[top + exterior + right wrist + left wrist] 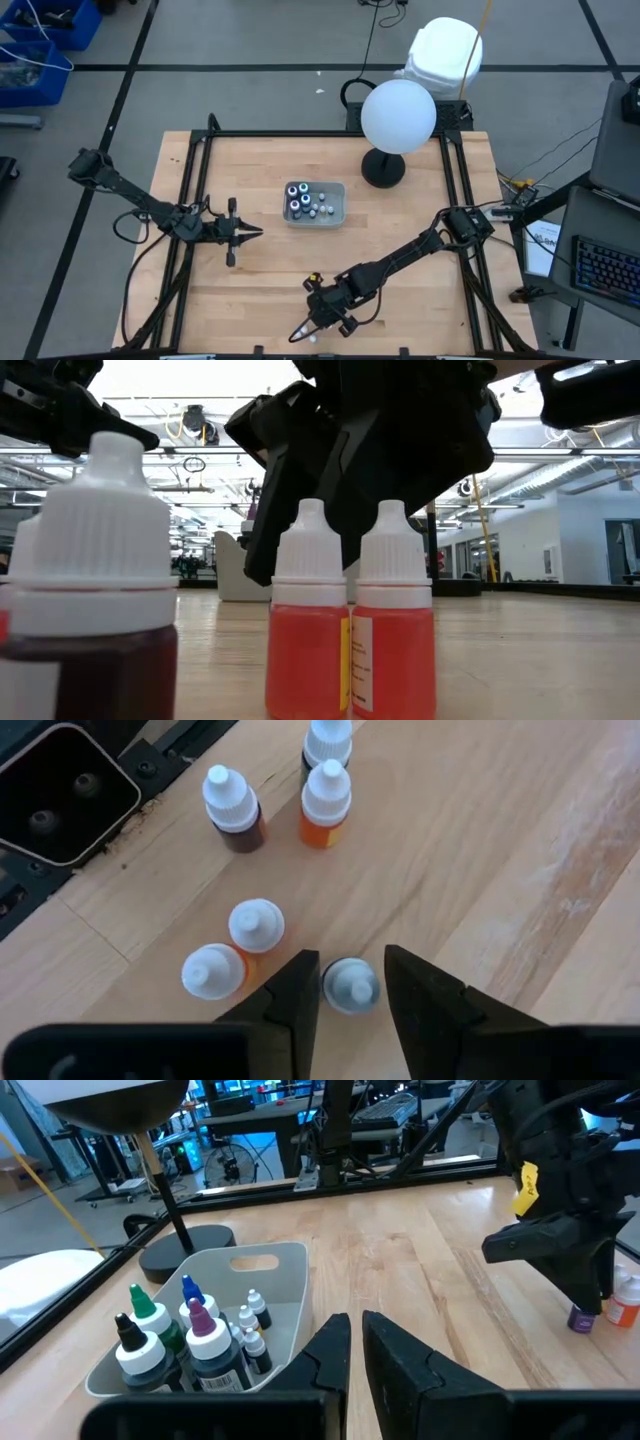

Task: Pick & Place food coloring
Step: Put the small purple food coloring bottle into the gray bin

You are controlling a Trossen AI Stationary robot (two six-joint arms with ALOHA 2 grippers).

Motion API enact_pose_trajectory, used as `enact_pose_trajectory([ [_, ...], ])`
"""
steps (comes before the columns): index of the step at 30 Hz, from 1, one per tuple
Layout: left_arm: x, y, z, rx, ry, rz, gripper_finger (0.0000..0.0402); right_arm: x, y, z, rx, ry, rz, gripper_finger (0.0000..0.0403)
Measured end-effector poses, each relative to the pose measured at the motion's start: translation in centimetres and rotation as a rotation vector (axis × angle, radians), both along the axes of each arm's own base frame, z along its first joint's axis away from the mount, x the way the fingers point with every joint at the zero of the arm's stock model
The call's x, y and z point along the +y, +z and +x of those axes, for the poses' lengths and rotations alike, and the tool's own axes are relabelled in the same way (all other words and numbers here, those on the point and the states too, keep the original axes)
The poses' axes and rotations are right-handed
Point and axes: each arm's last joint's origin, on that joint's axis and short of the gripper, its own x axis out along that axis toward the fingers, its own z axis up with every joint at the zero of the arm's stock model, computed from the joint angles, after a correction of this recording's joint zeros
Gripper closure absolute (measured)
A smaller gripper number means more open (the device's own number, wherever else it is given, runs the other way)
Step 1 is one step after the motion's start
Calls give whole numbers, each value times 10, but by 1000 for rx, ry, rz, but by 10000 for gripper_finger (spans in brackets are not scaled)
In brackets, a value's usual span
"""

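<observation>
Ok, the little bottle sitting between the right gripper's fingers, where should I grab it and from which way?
Take the bottle by its round body under the cap, coming straight down. It stands upright, and the right gripper already straddles it, open, with neighbouring bottles close alongside.

One bottle (350,985) stood between right end effector (350,982) fingers on the desk (500,840); two bottles (232,950) just beside it, three more (300,790) ahead. Tray (338,205) well apart.

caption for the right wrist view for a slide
Right gripper straddles a small bottle among white-capped bottles on the wooden table.
</observation>
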Motion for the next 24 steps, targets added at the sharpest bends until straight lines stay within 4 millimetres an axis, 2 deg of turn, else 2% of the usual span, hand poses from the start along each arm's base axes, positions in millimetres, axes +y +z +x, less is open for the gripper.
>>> enact_pose_trajectory([
  [11, 0, 0, 0, 0, -1, 4, 366, -1, 0, 0, 9, -4, -3, 299],
  [24, 0, 0, 0, 0, -1, 4, 366, 0, 1, 1, -11, 4, 1, 353],
])
